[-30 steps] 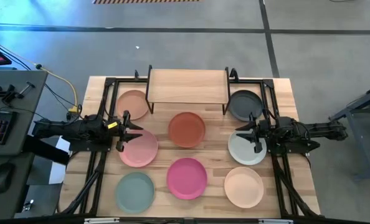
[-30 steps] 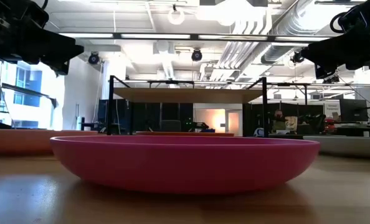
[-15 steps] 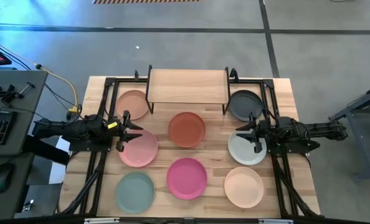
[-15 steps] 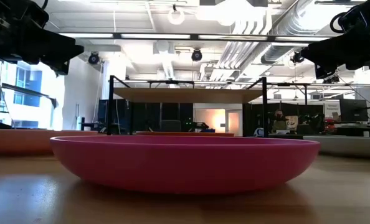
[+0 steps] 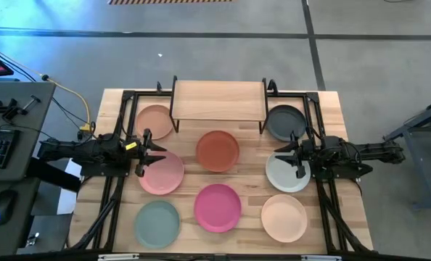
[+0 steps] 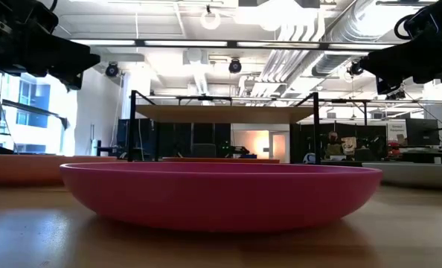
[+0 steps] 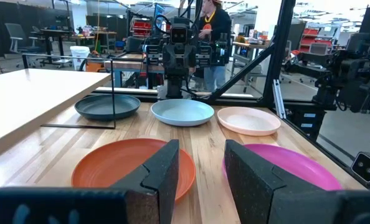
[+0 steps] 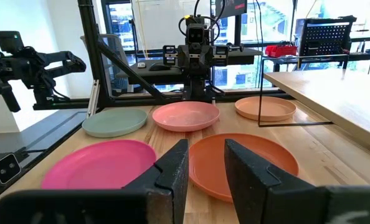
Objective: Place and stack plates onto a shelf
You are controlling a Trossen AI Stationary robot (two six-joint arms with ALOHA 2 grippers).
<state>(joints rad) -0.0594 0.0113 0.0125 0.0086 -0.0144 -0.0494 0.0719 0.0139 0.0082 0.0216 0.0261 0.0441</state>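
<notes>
Plates are lying flat across the table, none yet on the shelf (image 5: 218,98), and I am hovering my left gripper (image 5: 144,153) over the light pink plate (image 5: 161,174) and my right gripper (image 5: 291,154) over the pale grey-white plate (image 5: 284,174), jaws slightly parted, holding nothing. I judge I should be lowering one finger inside a rim, pinching squarely.

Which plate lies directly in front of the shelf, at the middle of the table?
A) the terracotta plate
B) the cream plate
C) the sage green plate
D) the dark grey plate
A: in the high view the terracotta plate lies at the table's middle, just in front of the shelf, with the magenta plate beyond it.
</notes>
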